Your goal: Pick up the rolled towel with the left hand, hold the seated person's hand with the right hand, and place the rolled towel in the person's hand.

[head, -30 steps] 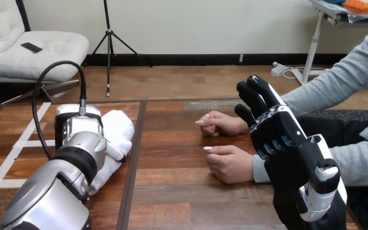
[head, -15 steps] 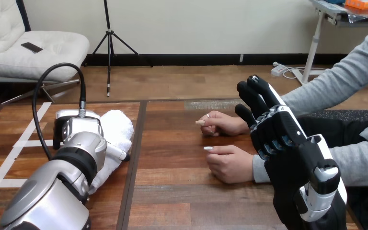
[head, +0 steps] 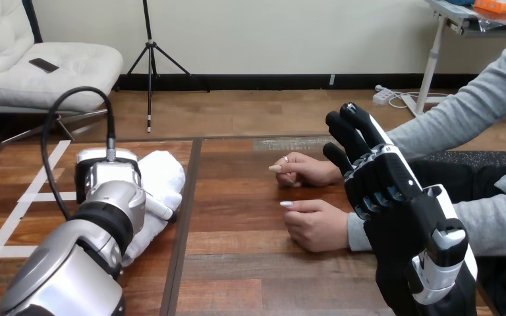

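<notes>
Nearest, the right hand (head: 385, 187) is standing raised at the view's right, its fingers (head: 349, 131) straight and pointing up, gripping nothing. It is hovering high over the bench, well clear of the person's near hand (head: 316, 225), which is lying knuckles-up and loosely curled on the bench (head: 237, 263); the two are not touching. The risk here, as I judge it, is that a palm-down, curled hand is giving the robot nothing to cup. Coming down from above, it may press the person's knuckles against the bench, or close on the sleeve instead of the hand.

Across the bench, the left arm (head: 72, 263) is reaching over the towel (head: 165, 174), and the left hand (head: 109, 178) is sitting on top of it. The wrist is hiding the grip, so I cannot tell whether it is holding anything. The towel is lying loosely rolled, one end trailing back toward the robot. If the hand is catching only an outer fold, the roll may open or slip free on the lift, and the trailing end may drag along the bench.

Farther off, the person's far hand (head: 305, 170) is resting close behind the near one. With both so near each other, the arriving towel may be nudging the wrong hand.
</notes>
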Robot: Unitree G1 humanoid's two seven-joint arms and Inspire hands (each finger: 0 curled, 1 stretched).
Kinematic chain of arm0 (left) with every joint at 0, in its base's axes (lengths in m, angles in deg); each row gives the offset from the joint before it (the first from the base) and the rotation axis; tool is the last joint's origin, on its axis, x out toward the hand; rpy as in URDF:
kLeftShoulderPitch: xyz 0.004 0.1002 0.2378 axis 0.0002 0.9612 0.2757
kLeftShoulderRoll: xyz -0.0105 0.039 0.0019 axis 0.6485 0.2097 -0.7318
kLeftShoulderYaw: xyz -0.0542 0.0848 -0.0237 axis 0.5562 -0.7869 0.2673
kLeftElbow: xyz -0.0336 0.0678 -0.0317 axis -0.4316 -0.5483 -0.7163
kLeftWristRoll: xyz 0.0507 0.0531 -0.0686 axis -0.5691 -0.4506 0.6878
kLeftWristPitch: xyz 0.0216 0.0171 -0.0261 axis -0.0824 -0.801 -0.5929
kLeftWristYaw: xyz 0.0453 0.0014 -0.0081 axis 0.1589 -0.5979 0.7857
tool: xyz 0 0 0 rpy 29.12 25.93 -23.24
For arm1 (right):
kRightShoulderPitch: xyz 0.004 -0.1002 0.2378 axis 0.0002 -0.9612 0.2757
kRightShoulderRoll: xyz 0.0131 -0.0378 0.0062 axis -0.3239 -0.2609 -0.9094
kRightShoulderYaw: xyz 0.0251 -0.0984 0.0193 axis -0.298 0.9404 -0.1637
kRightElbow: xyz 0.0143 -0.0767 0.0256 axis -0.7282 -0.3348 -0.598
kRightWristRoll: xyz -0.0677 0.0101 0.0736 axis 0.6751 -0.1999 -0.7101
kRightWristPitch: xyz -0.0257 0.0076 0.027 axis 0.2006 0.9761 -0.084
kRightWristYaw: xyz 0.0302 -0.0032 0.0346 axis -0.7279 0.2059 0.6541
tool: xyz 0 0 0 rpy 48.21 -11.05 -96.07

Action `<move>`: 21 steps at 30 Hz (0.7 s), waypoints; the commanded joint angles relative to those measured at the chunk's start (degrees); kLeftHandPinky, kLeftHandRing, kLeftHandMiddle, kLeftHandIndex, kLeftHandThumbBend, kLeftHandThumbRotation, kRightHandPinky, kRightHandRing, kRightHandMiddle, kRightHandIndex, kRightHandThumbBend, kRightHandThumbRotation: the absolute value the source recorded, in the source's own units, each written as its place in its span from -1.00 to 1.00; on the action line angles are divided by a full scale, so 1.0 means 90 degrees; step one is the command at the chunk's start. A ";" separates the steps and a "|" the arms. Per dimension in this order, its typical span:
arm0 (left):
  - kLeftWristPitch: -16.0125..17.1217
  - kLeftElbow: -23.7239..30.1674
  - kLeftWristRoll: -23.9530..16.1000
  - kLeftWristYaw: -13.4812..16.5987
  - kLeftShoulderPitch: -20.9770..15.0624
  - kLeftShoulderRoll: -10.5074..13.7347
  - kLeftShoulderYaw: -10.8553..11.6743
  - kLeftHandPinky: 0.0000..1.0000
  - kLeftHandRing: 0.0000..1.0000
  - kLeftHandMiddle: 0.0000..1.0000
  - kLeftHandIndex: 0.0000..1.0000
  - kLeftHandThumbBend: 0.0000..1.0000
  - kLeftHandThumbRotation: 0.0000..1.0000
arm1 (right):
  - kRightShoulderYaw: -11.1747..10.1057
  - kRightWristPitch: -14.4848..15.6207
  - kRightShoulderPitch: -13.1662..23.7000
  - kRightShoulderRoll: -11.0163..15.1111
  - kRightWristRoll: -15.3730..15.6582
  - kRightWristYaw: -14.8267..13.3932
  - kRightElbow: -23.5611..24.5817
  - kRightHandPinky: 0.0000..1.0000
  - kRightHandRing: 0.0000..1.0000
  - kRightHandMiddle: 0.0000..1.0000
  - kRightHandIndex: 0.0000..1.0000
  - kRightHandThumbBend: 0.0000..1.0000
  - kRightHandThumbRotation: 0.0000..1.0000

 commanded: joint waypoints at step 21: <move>0.0092 0.0456 0.0513 0.1599 0.0222 -0.0019 0.0723 -0.72 -0.56 -0.32 0.20 0.44 -0.99 | -0.0092 -0.0114 0.0211 -0.0014 0.0005 -0.0027 0.0317 1.00 1.00 0.89 0.88 0.87 1.00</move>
